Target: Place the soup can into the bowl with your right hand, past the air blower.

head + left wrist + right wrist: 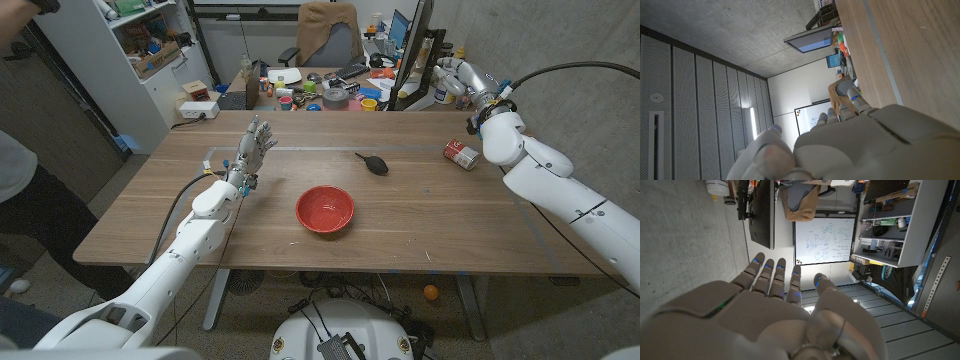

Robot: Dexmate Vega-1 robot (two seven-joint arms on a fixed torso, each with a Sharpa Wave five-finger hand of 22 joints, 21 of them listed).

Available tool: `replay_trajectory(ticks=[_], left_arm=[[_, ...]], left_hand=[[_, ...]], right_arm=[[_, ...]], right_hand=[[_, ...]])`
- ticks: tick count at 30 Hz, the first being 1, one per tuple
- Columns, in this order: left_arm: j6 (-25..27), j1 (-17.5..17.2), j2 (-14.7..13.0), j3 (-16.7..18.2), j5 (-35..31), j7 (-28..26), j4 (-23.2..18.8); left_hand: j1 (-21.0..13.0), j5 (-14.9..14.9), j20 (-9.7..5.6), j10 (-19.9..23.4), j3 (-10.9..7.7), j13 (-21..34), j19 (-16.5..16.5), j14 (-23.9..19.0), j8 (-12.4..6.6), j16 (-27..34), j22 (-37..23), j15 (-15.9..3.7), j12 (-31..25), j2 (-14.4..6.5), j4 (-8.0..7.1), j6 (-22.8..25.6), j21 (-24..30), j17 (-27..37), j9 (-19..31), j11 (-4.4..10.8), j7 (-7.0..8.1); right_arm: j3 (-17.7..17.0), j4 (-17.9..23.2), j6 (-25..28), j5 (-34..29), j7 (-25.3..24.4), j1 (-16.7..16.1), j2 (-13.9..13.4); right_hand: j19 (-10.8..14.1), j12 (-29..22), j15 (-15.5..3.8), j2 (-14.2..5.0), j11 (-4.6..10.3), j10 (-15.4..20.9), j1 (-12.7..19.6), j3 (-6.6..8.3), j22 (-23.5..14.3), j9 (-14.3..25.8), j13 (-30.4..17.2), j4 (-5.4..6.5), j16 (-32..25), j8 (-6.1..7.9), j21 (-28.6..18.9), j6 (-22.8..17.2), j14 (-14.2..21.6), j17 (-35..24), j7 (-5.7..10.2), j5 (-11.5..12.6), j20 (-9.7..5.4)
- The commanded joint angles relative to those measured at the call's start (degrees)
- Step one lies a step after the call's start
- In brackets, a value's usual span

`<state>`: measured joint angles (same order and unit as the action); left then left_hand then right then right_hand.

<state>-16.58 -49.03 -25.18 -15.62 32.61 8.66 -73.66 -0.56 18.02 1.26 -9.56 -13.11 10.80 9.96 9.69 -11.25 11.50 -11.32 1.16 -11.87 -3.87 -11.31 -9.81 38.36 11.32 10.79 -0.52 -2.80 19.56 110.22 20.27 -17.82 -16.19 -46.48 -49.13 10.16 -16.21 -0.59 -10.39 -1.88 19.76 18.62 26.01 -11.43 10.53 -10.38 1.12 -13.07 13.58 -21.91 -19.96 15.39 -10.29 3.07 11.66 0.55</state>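
The soup can point(461, 155), red and white, lies on its side near the table's far right edge. The red bowl point(325, 210) stands at the table's middle, toward the front. Between them, farther back, lies the black air blower point(373, 164). My right hand point(462, 82) is raised above the table's far right corner, beyond the can, with fingers apart and nothing in it; the right wrist view shows its extended fingers point(771, 275). My left hand point(255, 145) stands over the left part of the table, fingers spread and empty, as its palm point(855, 145) shows in the left wrist view.
A second desk behind the table carries tape rolls point(336, 96), cups, a monitor point(415, 50) and clutter. A person point(20, 190) stands at the left edge. The wooden table point(430, 220) has bare surface around the bowl.
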Motion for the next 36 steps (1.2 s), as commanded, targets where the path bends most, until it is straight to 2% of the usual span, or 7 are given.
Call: replay_trajectory(ticks=[1, 6, 12, 16, 19, 23, 36], left_arm=[[0.08, -0.49, -0.21, -0.51, -0.56, -0.75, -1.10], [0.06, -1.07, -0.40, -0.49, -0.79, -1.39, -1.89], [0.01, -1.82, -0.58, -0.46, -0.71, -1.78, -2.90], [-0.14, -2.26, -0.75, -0.46, -0.85, -2.15, -3.49], [-0.16, -2.53, -0.95, -0.38, -0.92, -2.47, -3.98], [-0.08, -2.74, -1.17, -0.37, -0.88, -2.61, -4.40], [0.57, -3.51, -1.41, -0.17, 0.36, -2.25, -4.86]], left_hand=[[0.33, 0.39, 0.30, -12.97, -0.01, 0.26, 6.70, 9.30, 0.02, 0.19, -0.11, 0.24, -0.18, -6.12, 0.38, -13.35, -0.02, 0.14, 0.16, -0.01, 0.31], [0.32, 0.40, 0.28, -13.05, -0.01, 0.26, 6.68, 9.35, 0.03, 0.18, -0.10, 0.23, -0.15, -6.12, 0.38, -13.36, -0.03, 0.14, 0.16, -0.18, 0.35], [0.31, 0.42, 0.37, -13.08, 0.00, 0.26, 6.76, 9.38, 0.04, 0.17, -0.10, 0.26, -0.13, -6.11, 0.39, -13.35, -0.08, 0.13, 0.16, -0.22, 0.29], [0.30, 0.43, 0.36, -13.07, 0.00, 0.26, 6.72, 9.40, 0.05, 0.17, -0.09, 0.25, -0.14, -6.11, 0.39, -13.37, -0.09, 0.13, 0.16, -0.21, 0.31], [0.30, 0.43, 0.39, -13.08, 0.00, 0.26, 6.77, 9.40, 0.04, 0.17, -0.09, 0.24, -0.14, -6.11, 0.39, -13.35, -0.11, 0.13, 0.16, -0.18, 0.32], [0.30, 0.44, 0.41, -13.03, 0.00, 0.26, 6.76, 9.39, 0.05, 0.17, -0.09, 0.24, -0.15, -6.11, 0.39, -13.35, -0.12, 0.13, 0.16, -0.16, 0.33], [0.31, 0.46, 0.29, -13.22, 0.03, 0.27, 6.79, 9.64, 0.06, 0.09, -0.08, 0.33, -0.08, -6.08, 0.39, -13.36, -0.18, 0.12, 0.16, -0.26, 0.41]], right_arm=[[2.34, -0.72, 12.47, -18.28, -10.00, 1.32, 5.03], [3.53, -2.10, 16.84, -24.16, -12.68, 2.53, 7.96], [3.87, -3.97, 18.98, -27.41, -13.42, 3.92, 10.42], [4.06, -4.03, 20.64, -27.88, -9.32, 5.07, 10.54], [4.04, -3.81, 21.56, -27.21, -5.02, 6.12, 10.20], [4.71, -4.37, 22.80, -27.55, -0.96, 7.81, 9.65], [9.13, -6.32, 28.75, -32.65, 9.48, 13.17, 9.06]], right_hand=[[3.60, -1.13, -1.66, 0.02, 0.66, 4.77, 1.42, 2.02, -0.38, 0.11, -0.12, 0.28, -0.87, 0.58, -1.67, -4.56, 5.84, -0.05, -0.12, 0.63, 0.70], [9.25, -1.76, -2.99, 0.02, 1.27, 9.99, 2.63, 4.45, -0.77, 0.09, -0.05, 0.62, -1.29, 0.80, -4.62, -10.02, 12.77, -0.05, -0.07, 1.07, -0.83], [10.07, -1.98, -3.34, 0.44, 1.32, 12.23, 3.44, 5.61, -0.92, 0.09, -0.03, 0.21, -0.87, 0.89, -5.42, -12.36, 14.73, 0.12, -0.01, 1.28, -0.78], [8.61, -1.11, -3.26, 1.21, 1.47, 11.02, 3.42, 5.59, -0.92, 0.09, -0.03, -0.04, 0.05, 0.06, -5.09, -11.47, 13.78, 0.06, 0.16, 1.18, 0.45], [5.97, 0.89, -2.70, 1.87, 1.70, 7.61, 3.48, 4.95, -0.81, 0.15, -0.07, -0.76, 1.66, -1.67, -4.30, -8.79, 10.24, -0.39, 0.65, 0.95, 2.93], [4.12, 2.14, -2.26, 2.29, 1.40, 5.55, 3.37, 4.10, -0.70, 0.22, -0.13, -1.27, 2.36, -2.75, -3.68, -6.34, 7.63, -0.65, 0.75, 0.72, 3.71], [3.10, 3.39, -2.63, 0.99, 2.69, 3.49, 3.69, 3.42, -0.60, 0.32, -0.21, -1.56, 2.18, -3.56, -3.41, -2.81, 5.73, -1.11, 1.36, 0.65, 2.90]])
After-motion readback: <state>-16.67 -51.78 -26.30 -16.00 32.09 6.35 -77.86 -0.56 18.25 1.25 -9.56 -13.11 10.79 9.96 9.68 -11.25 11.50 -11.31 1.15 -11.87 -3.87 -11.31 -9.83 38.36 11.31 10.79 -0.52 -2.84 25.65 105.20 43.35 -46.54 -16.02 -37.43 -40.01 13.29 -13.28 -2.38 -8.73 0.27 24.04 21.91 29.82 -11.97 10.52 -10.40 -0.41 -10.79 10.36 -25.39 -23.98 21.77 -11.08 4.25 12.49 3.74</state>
